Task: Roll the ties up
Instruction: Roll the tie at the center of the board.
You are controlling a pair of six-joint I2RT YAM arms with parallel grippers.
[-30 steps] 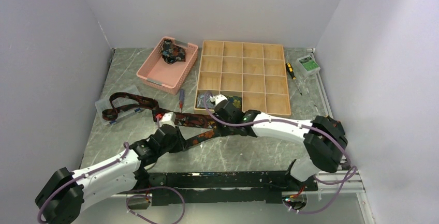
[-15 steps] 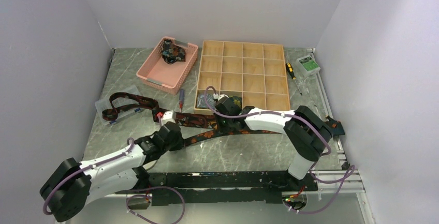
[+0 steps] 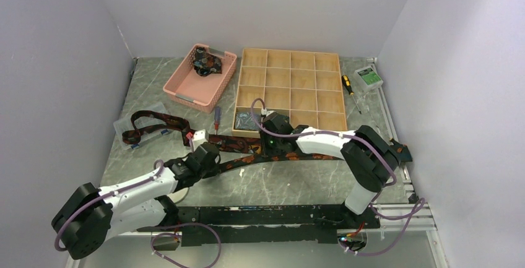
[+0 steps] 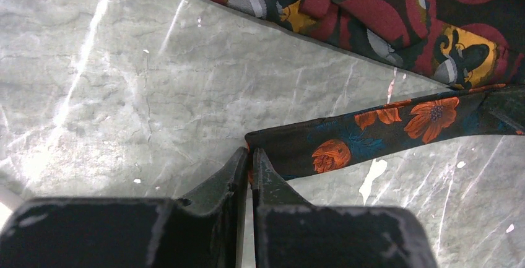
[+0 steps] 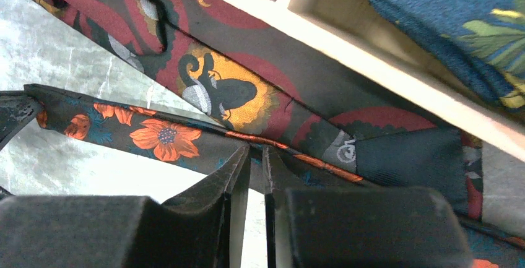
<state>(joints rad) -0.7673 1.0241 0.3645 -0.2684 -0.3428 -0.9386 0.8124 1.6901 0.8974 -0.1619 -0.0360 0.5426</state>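
Navy orange-flowered tie (image 4: 396, 125) lies lengthwise on counter (image 4: 124, 82): left hand (image 4: 249, 156) pinched shut on its end, right hand (image 5: 257, 156) clamped on it farther along; axis runs hand to hand.

Robot lab test cell: plain white walls (image 3: 260, 8) boxing a marble-patterned tabletop (image 3: 297, 184).

Black left gripper (image 4: 249, 156) pinching the end of a narrow navy orange-flowered fabric tie (image 4: 384, 135).
A maroon-and-yellow patterned tie (image 4: 396, 14) is lying just beyond on the grey marble tabletop (image 4: 124, 82).
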